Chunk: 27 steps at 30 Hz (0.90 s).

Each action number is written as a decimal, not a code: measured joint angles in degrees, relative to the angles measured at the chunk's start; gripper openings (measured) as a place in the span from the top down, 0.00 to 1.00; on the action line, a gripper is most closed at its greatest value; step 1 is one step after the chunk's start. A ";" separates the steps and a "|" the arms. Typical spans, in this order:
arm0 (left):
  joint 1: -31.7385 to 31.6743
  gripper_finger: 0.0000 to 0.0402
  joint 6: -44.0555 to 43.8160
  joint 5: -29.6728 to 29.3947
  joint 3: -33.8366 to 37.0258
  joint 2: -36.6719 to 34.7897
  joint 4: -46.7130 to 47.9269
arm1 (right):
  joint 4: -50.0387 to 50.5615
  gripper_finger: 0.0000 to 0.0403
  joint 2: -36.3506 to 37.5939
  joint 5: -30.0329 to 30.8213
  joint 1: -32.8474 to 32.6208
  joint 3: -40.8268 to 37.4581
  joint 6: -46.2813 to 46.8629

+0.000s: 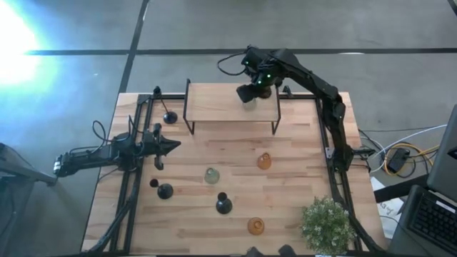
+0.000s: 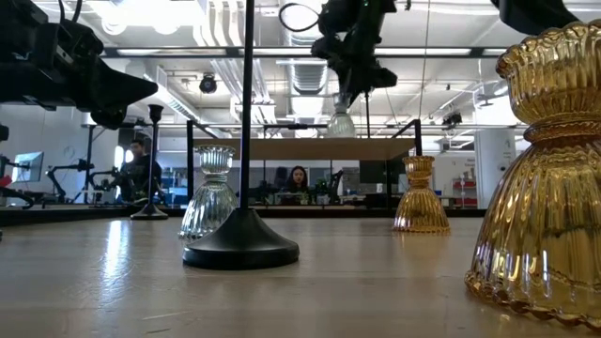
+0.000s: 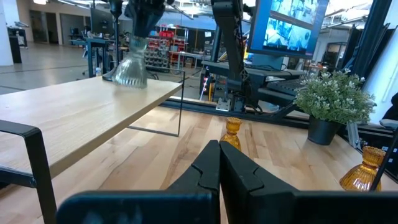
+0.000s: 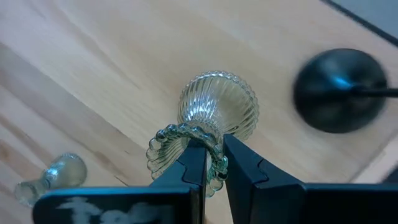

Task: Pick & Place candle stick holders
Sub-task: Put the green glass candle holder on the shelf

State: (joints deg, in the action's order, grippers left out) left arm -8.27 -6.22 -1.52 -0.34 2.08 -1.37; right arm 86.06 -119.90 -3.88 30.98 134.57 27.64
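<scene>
R gripper [image 4: 214, 163] had its fingers pinched on the beaded rim of a pale-green glass holder [image 4: 217, 109], which hung upright below it over the far right end of the raised shelf [image 1: 214, 107]. Low view put its base at or just above the shelf top; couldn't tell if it touched. Long axis ran vertical, so I judged the coming move as a straight drop onto the shelf, then let go. A black holder [image 4: 339, 90] stood just beside it, so sideways room looked tight. L gripper [image 1: 170, 145] waited high over the table's left side, fingers pressed together, holding nothing. R arm was by far the nearer.

Count in the top view: 2 pale-green, this one and one on the table [image 1: 211, 175]; 2 amber [image 1: 264, 161] [image 1: 255, 226]; 4 black [image 1: 170, 118] [image 1: 164, 190] [image 1: 223, 205] incl. the one on the shelf. One potted plant [image 1: 327, 223] at the near right corner.
</scene>
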 joint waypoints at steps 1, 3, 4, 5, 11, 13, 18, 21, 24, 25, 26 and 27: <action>-0.01 0.99 0.00 -0.01 0.00 0.00 0.00 | 0.04 0.94 -0.44 -0.17 0.00 -0.01 -0.42; -0.02 0.99 -0.02 -0.01 0.00 0.00 0.00 | 0.34 0.94 -0.85 -0.34 0.03 0.05 -0.90; 0.00 0.99 0.00 0.00 0.00 -0.01 0.00 | 0.36 0.94 -0.90 -0.47 0.17 0.06 -1.04; -0.02 0.99 -0.01 -0.01 0.00 0.00 0.00 | 0.35 0.94 -0.93 -0.46 0.19 0.06 -1.03; -0.02 0.99 -0.02 -0.02 0.00 0.01 0.00 | 0.33 0.94 -0.80 0.53 0.56 0.04 -1.11; -0.02 0.99 -0.02 0.00 0.00 -0.01 0.00 | 0.33 0.94 -0.80 0.64 0.97 0.01 -1.38; -0.02 0.99 -0.02 0.00 0.00 0.01 0.00 | 0.26 0.94 -0.82 1.08 1.66 -0.01 -2.21; -0.01 0.99 -0.02 0.00 0.00 -0.01 -0.01 | 0.24 0.94 -0.85 0.98 1.90 -0.01 -2.32; -0.01 0.99 -0.02 0.00 0.00 0.00 -0.01 | 0.24 0.94 -0.85 0.72 1.99 -0.03 -2.31; 0.00 0.99 -0.01 0.00 0.00 -0.01 0.00 | 0.24 0.94 -0.87 0.67 1.97 -0.03 -2.30; 0.00 0.99 -0.01 -0.01 0.00 0.00 -0.01 | 0.24 0.94 -0.87 0.61 1.97 -0.03 -2.30; 0.00 0.99 0.00 0.00 0.00 0.01 -0.02 | 0.24 0.94 -0.87 0.36 1.97 -0.03 -2.31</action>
State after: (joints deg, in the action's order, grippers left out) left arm -8.28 -6.22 -1.52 -0.34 2.09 -1.39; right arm 86.30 -120.77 -3.52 32.95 134.54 25.33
